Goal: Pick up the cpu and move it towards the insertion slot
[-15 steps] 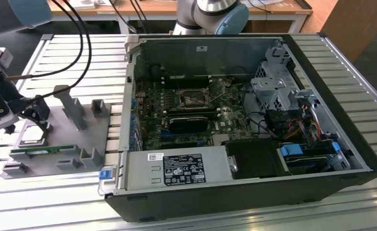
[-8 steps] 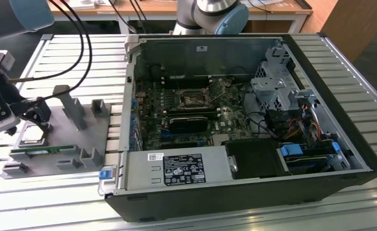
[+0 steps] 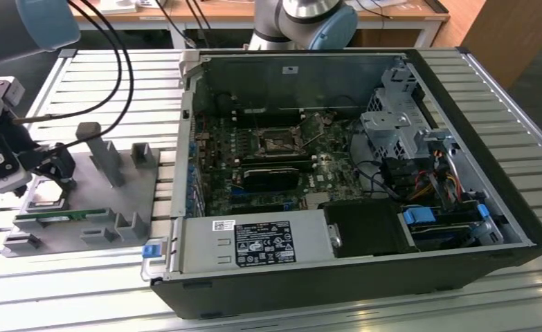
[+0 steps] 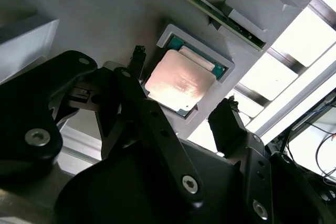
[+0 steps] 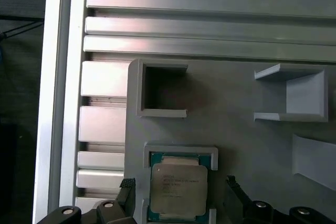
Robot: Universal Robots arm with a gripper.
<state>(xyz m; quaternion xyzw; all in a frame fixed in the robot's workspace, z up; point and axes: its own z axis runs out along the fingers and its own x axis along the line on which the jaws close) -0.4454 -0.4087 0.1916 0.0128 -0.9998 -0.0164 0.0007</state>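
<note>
On the exterior view's left, the claw [image 3: 57,182] hung low over a grey plate [image 3: 123,197] that lay on the slatted table [image 3: 68,290]. Its two black fingers [image 4: 137,59] stood wide apart and held nothing.

In both wrist views the chip [image 4: 181,81] lay flat directly under the gap between them. It sat in a shallow grey holder [image 4: 172,30] on the plate, silver top up, with a thin green edge showing. One fingertip stood just beside one side of the holder and the other just off the opposite side. No contact between either fingertip and the chip could be seen.

Just past the holder from the claw, a long green memory stick [image 4: 210,8] lay in its own cradle on the same plate. In the first wrist view, a square grey pocket [image 5: 164,90] stood near the claw, beyond the chip.

Toward the exterior view's right, well apart from the claw, an open computer case [image 3: 345,287] lay on the table. On the board inside it sat the socket [image 3: 278,142], a small black square in a silvery frame. A wider black block [image 3: 271,176] sat just beside it.
</note>
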